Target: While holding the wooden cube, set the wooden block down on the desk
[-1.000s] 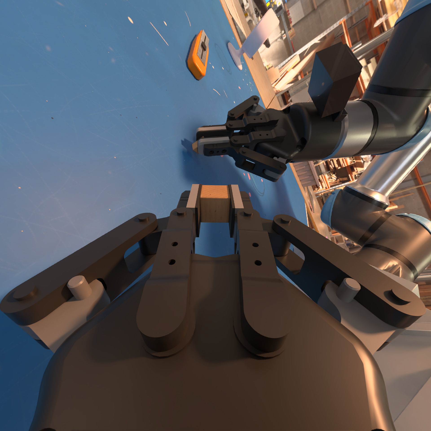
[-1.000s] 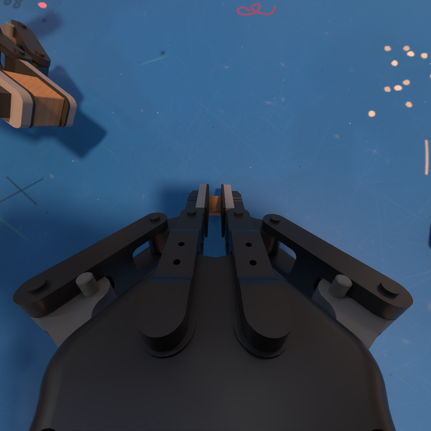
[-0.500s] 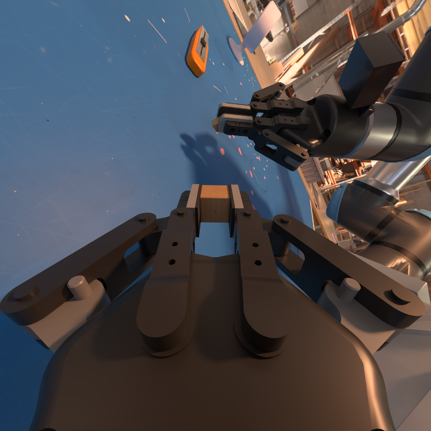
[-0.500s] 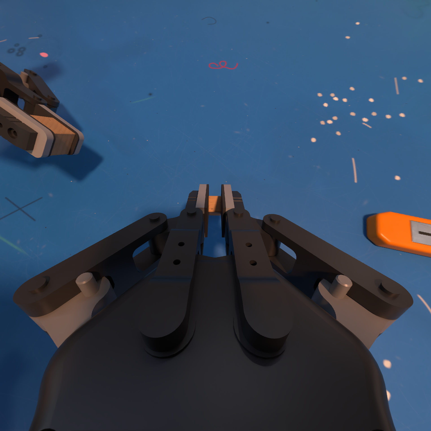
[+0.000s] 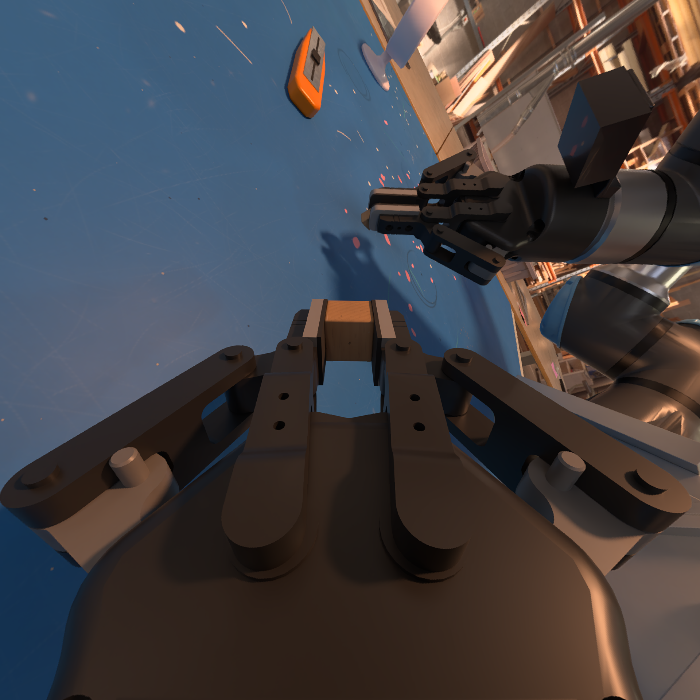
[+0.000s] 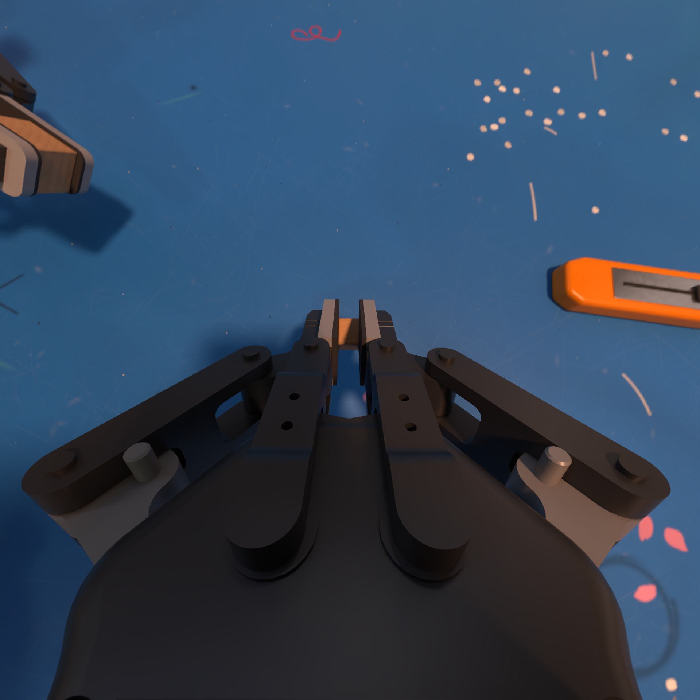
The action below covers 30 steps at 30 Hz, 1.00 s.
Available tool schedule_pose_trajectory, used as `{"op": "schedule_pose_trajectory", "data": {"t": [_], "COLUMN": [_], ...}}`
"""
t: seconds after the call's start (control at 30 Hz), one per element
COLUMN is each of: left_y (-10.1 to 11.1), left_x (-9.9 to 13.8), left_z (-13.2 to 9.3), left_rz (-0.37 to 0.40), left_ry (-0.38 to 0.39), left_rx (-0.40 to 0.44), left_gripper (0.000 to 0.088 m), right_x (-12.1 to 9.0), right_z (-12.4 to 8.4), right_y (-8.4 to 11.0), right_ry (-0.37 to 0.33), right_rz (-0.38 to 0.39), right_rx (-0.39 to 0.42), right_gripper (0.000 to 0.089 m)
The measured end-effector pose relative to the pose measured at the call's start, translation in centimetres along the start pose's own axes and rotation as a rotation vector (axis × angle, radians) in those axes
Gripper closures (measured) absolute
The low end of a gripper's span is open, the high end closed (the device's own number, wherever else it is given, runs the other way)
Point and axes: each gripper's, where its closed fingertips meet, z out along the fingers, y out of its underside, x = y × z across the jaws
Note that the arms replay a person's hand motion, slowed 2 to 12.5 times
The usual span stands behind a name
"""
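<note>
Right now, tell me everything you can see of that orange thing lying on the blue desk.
The orange thing is a flat, elongated body with rounded corners and one bevelled end, plastic by its look. A grey inset strip runs along its top face, carrying a dark slot with a small slider knob. It lies flat on the blue desk, cut off by the right edge of the right wrist view; the left wrist view shows it whole. Nothing touches it but the desk; neither tool is near it.

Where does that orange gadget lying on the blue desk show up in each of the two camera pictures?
Left wrist view: orange utility knife lies on the desk at upper centre.
Right wrist view: it lies at the right edge, partly cut off.
Shared landmark: the wooden cube in the left gripper.
</note>
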Motion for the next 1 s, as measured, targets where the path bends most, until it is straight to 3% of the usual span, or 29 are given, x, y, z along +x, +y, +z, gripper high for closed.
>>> {"op": "schedule_pose_trajectory", "data": {"t": [0.23, 0.47, 0.87, 1.0], "left_y": [0.0, 0.2, 0.5, 0.6], "left_x": [0.3, 0.7, 1.4, 1.6], "left_z": [0.8, 1.7, 3.0, 3.3], "left_rz": [0.033, 0.056, 0.106, 0.114], "left_ry": [0.008, 0.025, 0.048, 0.054], "left_rx": [-0.029, -0.061, -0.109, -0.123], "left_gripper": [0.0683, 0.0683, 0.0683, 0.0683], "right_x": [-0.7, -0.1, 0.8, 0.7], "right_z": [-0.3, -0.5, -0.6, -0.6], "right_y": [2.2, 4.3, 4.8, 4.7], "right_ry": [-0.007, 0.036, 0.083, 0.069], "right_rz": [0.036, 0.041, 0.070, 0.079], "right_rx": [-0.057, -0.127, -0.100, -0.080], "right_gripper": [0.0802, 0.0801, 0.0801, 0.0801]}}
